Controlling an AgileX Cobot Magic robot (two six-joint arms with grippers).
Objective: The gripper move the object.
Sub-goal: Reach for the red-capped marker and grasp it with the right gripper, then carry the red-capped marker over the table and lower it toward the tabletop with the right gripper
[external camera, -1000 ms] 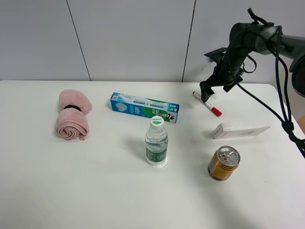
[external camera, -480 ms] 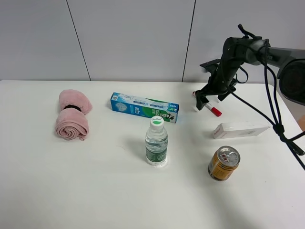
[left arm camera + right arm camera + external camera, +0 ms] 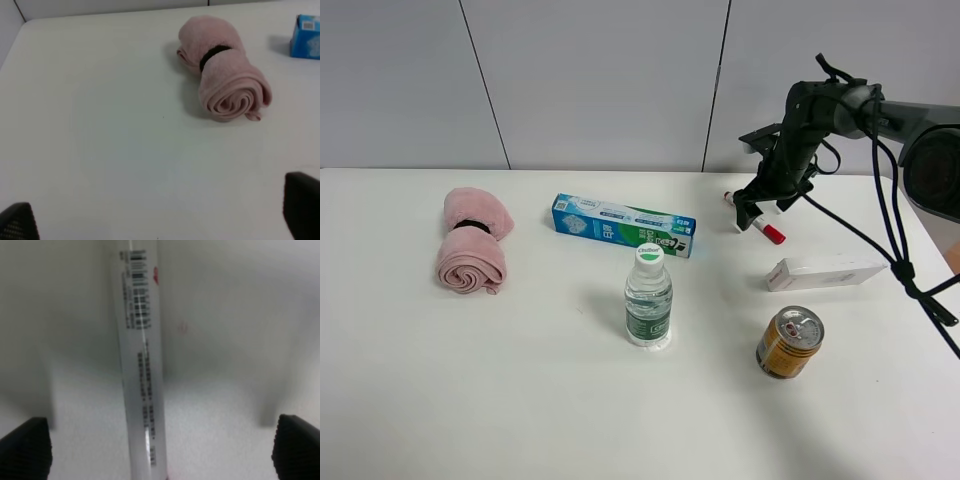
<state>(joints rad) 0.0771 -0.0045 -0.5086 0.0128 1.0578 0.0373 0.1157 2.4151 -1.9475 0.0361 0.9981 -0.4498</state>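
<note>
The white marker pen with a red cap (image 3: 773, 235) lies on the white table at the back right, slanting toward the front right. My right gripper (image 3: 752, 213) is down over the pen's middle, with the jaws open and one on each side of it. In the right wrist view the printed barrel (image 3: 142, 365) runs between the two black fingertips (image 3: 25, 447), which stand apart from it; the right gripper (image 3: 160, 450) holds nothing. My left gripper (image 3: 160, 215) is open and empty above bare table in the left wrist view. It is out of the exterior view.
A blue-green toothpaste box (image 3: 623, 225) lies left of the pen. A water bottle (image 3: 648, 298) stands mid-table. A white box (image 3: 825, 272) and a drink can (image 3: 789, 342) sit in front of the pen. A rolled pink towel (image 3: 472, 240) lies at the left, also in the left wrist view (image 3: 225, 87).
My right gripper has come down and slightly left onto the pen over the last second. In the last half second it barely moved. The pen lies where it was.
</note>
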